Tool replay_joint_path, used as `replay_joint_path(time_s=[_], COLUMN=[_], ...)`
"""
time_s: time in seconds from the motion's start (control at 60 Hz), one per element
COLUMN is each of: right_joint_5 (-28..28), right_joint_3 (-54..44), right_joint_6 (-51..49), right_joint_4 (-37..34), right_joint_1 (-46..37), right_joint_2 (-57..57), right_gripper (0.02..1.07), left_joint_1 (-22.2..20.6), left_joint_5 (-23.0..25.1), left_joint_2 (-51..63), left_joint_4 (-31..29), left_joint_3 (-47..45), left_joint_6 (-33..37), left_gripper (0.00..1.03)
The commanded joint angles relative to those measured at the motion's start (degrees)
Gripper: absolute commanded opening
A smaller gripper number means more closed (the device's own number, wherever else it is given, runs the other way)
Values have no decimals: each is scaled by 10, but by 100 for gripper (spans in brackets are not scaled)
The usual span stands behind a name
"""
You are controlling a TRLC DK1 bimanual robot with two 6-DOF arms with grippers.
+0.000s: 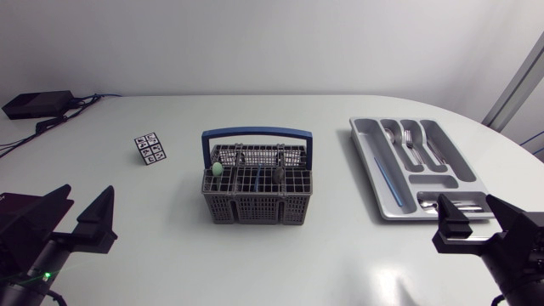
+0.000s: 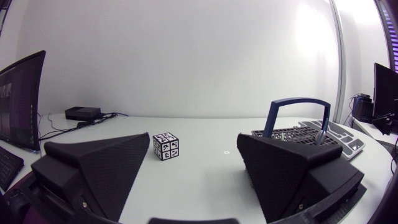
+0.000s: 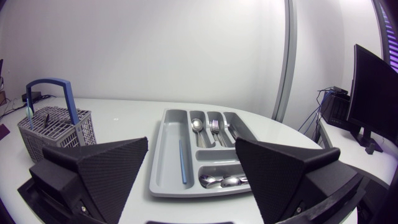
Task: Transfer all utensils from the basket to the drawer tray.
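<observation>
bright, even, diffuse light fills all three views — the white bench (image 1: 280, 255) reads pale grey, with a faint sheen toward its near edge. the basket (image 1: 257, 204) throws only a soft, weak shadow close around its base. focus is sharp in the head view; both wrist views bow straight lines at their edges — fisheye distortion.

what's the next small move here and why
Probably swing the right tool over the basket, above the green-tipped utensil. Utensils stand in the basket, the right tool is open and empty, and the tray lies on that arm's side.
</observation>
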Motion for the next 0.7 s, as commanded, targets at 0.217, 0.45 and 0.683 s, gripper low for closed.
replay_joint_path(time_s=[0.217, 0.45, 0.683], right_joint_5=[2, 2, 2], right_joint_3=[-3, 11, 48], right_joint_6=[10, 9, 9], right_joint_4=[-8, 0, 26], right_joint_1=[8, 29, 49], right_joint_2=[-4, -1, 79], right_gripper=[103, 103, 102], left_joint_1=[-1, -2, -7], left_joint_5=[-8, -9, -9], left_joint_2=[-5, 10, 133], left_joint_4=[-12, -31, -24], left_joint_3=[1, 55, 132], left_joint_6=[6, 6, 7], left_gripper=[98, 97, 96])
